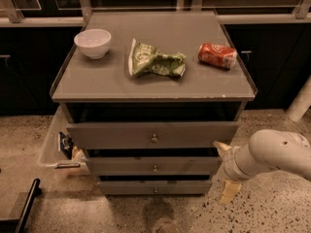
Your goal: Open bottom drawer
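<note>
Knob (155, 190) at the centre of the bottom drawer (126, 187) is the target. It is tiny, round and metal, on the slimmest grey front, lowest in the cabinet (146, 84) and just above the speckled floor (272, 212). The drawer looks pushed in, so by my reading the pull has not begun. The gripper (222, 172) sits off the cabinet's right front corner, level with the middle drawer (121, 166) and touching no knob. Its two cream fingers (229, 192) are spread wide, one high and one low. To do the step well it should drop lower and come across to the centreline, then face the front squarely and pinch that small knob firmly before drawing straight back. A slanted pull could slip off or bind the drawer, and the knob gives little to hold. Mind the look-alike knobs directly above on the middle drawer and the top drawer (112, 135) — the lowest one is wanted. Floor clearance under the fingers looks tight. On the cabinet top are a white bowl (92, 42), a crumpled green chip bag (155, 62) and a red soda can (217, 56), none in the way. A clear plastic bin (51, 147) leans at the cabinet's left side, well apart from the gripper.
</note>
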`<state>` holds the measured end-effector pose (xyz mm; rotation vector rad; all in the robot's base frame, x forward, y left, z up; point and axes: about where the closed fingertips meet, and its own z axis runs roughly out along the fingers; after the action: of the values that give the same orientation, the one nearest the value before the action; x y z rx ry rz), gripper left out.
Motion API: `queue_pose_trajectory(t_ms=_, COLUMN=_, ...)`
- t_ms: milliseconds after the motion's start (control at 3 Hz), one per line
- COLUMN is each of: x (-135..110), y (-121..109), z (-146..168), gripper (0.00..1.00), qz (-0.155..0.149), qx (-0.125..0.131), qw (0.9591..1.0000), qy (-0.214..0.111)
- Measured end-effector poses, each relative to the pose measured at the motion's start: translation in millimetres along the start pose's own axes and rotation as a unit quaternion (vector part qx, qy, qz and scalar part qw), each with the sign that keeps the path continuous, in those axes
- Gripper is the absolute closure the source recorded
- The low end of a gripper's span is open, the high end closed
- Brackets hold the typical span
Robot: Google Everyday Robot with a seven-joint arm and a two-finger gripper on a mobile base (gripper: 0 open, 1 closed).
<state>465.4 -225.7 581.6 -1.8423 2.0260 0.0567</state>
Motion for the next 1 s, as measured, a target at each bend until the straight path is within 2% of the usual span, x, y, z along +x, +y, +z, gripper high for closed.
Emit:
queue_pose_trajectory(t_ms=333, x=0.0, y=0.0, z=0.1, gripper=0.0, qz=0.0, qx=0.0, qw=1.0, qy=0.0)
queue_pose_trajectory(t_ms=667, x=3.7, y=6.7, z=31.6, gripper=0.0, qz=0.014, qx=-0.015, qw=0.9997, qy=-0.014)
queue_pose_trajectory(t_ms=1000, x=-0.1, y=19.7, z=80.0, gripper=0.0, qz=0.013, qx=-0.033, qw=0.999, qy=-0.028)
